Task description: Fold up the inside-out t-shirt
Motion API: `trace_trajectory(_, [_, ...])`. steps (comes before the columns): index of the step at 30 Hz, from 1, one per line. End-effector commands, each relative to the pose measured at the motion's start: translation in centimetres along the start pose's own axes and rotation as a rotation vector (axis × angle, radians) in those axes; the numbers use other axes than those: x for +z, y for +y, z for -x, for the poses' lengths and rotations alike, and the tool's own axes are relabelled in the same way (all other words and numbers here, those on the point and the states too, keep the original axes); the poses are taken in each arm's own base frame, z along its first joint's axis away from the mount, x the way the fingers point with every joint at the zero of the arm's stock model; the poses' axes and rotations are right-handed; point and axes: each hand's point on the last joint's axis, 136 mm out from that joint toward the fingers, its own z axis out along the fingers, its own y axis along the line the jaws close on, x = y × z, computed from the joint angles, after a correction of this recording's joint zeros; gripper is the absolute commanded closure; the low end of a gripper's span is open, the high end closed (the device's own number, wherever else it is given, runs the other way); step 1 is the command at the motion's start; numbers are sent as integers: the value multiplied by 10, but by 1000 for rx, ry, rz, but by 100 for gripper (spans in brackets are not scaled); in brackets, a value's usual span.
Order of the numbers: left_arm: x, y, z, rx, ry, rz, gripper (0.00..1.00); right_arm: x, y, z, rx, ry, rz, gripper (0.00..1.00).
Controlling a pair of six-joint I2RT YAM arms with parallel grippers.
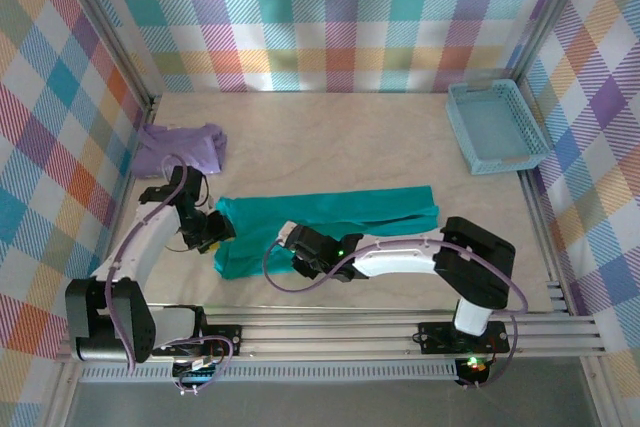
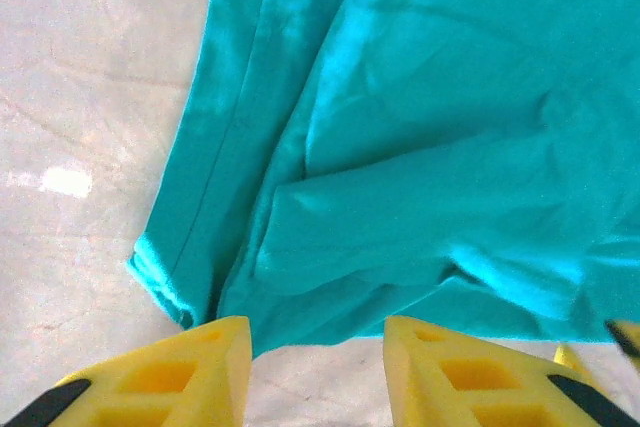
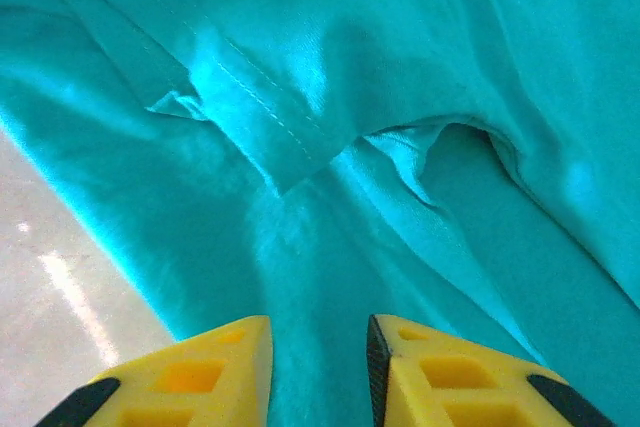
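Logging teal-green short-sleeved cotton t-shirt [image 1: 345,212] as a long, loosely folded band across the middle of the pale marbled table [image 1: 330,137], wrinkled, with a stitched hem showing in the right wrist view. Find left gripper [image 2: 316,335] at the shirt's left end: yellow fingers parted, bare table in the gap, cloth edge just beyond the tips, nothing held. Find right gripper [image 3: 318,335] above the shirt's near-left part: fingers parted, teal fabric beneath the gap, none pinched; cannot tell whether tips touch cloth. Note crumpled lavender garment [image 1: 180,150] at far left, apart from the shirt. Note light-blue slotted plastic basket [image 1: 495,127] at far right.
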Motion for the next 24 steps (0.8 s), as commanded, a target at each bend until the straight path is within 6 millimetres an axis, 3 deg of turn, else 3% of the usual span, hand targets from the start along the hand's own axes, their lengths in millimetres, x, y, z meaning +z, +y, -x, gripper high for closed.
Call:
trace_trajectory(1, [-5,-27,23,-56,-89,-136,60,-23,12,32,-4,-118,103,65])
trace_trajectory(4, [6,-57,41,-90,-120,-271,60,-25,15,54,72,-196,192,67])
trace_trajectory(7, [20,-71,62,-92,-166,-297,62,-10,12,69,160,-224,249,71])
trace_trajectory(13, [71,-62,94,-144,-196,-234,69,38,1,73,286,-197,288,77])
trace_trajectory(18, [101,-38,87,-154,-174,-145,72,61,14,37,304,-57,325,80])
trace_trajectory(24, [101,-25,84,-114,-187,-81,71,58,23,-19,318,79,324,82])
